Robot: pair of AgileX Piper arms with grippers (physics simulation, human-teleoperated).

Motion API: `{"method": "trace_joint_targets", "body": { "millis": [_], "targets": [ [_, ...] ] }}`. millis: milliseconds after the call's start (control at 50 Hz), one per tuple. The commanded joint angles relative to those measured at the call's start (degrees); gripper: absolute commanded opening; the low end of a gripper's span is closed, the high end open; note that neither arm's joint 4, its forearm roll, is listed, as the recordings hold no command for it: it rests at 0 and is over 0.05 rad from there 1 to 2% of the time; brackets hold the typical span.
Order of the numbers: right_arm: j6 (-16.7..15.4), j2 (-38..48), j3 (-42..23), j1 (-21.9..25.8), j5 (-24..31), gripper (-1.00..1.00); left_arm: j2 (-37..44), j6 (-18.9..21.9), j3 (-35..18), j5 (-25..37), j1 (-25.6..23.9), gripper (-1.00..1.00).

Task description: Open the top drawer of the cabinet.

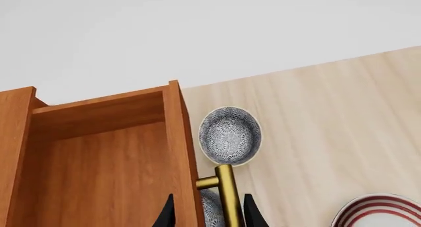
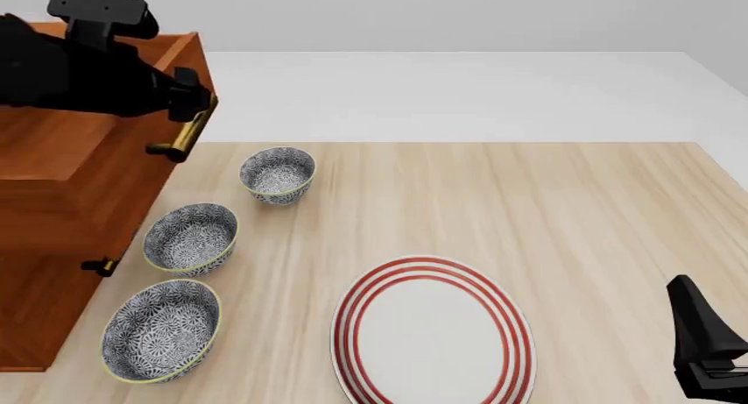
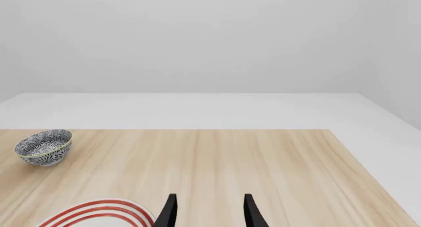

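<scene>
I see the cabinet point(image 2: 70, 202) at the far left of the table point(image 2: 584, 211), its top drawer point(image 2: 94, 141) pulled out, inside bare in the left wrist view. My left gripper point(image 2: 187, 102) sits at the drawer's front, fingers either side of the brass handle point(image 1: 227, 197); I can't tell whether they actually clamp the bar. A lower drawer's handle end point(image 2: 103, 266) pokes out below. Just right of the cabinet, three patterned bowls: near one point(image 2: 160, 329), middle one point(image 2: 191, 237), far one point(image 2: 278, 173), each apart from the next. Red-ringed plate point(image 2: 433, 329) lies near centre at the front edge. My right gripper point(image 3: 208, 212) hovers at the front right corner, jaws apart, holding nothing, well clear of the plate.
</scene>
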Motion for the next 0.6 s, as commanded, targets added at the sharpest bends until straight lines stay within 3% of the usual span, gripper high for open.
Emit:
{"method": "trace_joint_targets", "body": {
  "millis": [20, 600],
  "targets": [
    [0.0, 0.0, 0.0, 0.0, 0.0, 1.00, 5.3, 2.5, 2.9, 0.3, -2.2, 1.00],
    [0.0, 0.0, 0.0, 0.0, 0.0, 1.00, 6.1, 1.2, 4.3, -1.0, -5.4, 1.00]
  ]
}}
